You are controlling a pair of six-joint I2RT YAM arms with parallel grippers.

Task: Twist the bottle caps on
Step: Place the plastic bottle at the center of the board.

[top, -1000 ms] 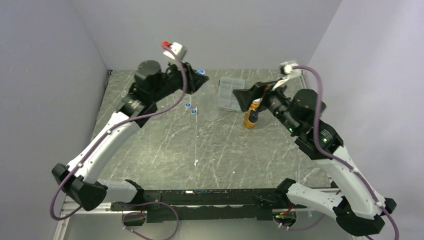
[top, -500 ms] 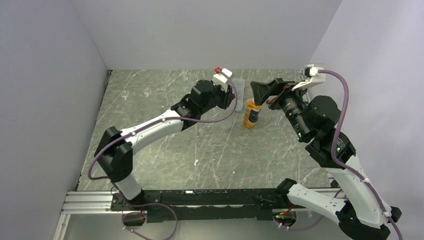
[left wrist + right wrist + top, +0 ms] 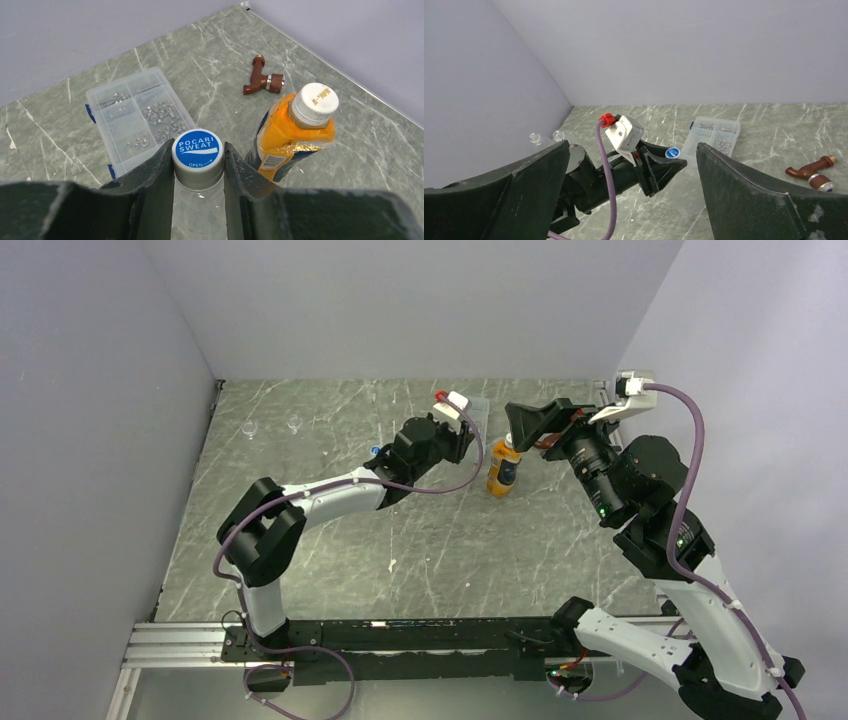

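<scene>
Cap in hand! My left gripper (image 3: 197, 148) is clamped on a blue Pocari Sweat cap (image 3: 197, 156), printed face up, with a clear bottle under it. Just to its right stands the orange bottle (image 3: 292, 137), upright on the table (image 3: 330, 540), and it already wears a white cap (image 3: 315, 102). My right gripper (image 3: 632, 145) hangs near the bottle's top with its jaws spread wide, holding nothing.

I read this as the screwing-on step: the cap is gripped and sits on a clear bottle's neck. The orange bottle's neck looks closed, and I see two open clear bottles at the left of the table. Next, I reckon, the left needs to open and let go of the blue cap. Another blue cap (image 3: 375, 451) lies on the table beside my left arm.
</scene>
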